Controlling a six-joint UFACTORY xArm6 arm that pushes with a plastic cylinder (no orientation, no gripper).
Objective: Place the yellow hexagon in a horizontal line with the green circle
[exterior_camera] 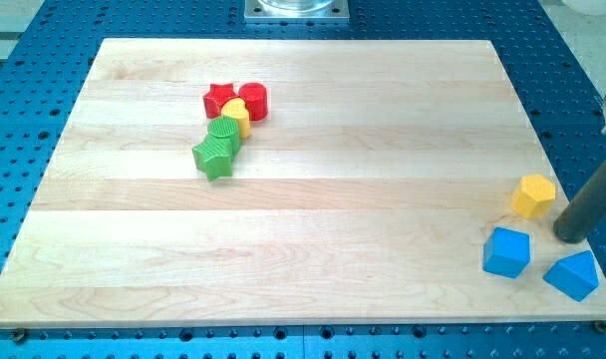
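Note:
The yellow hexagon (533, 195) lies near the board's right edge, in the lower right. The green circle (224, 132) sits far off at the upper left, in a tight cluster of blocks. My dark rod comes in from the view's right edge. My tip (570, 237) rests just to the right of and slightly below the yellow hexagon, a small gap apart. The tip is above the blue triangular block (572, 275) and to the right of the blue cube (507, 251).
The cluster around the green circle holds a red star (220, 99), a red circle (253, 101), a yellow heart (237, 115) and a green star (214, 157). The wooden board (303, 219) lies on a blue studded mat. A metal mount (296, 9) stands at the view's top.

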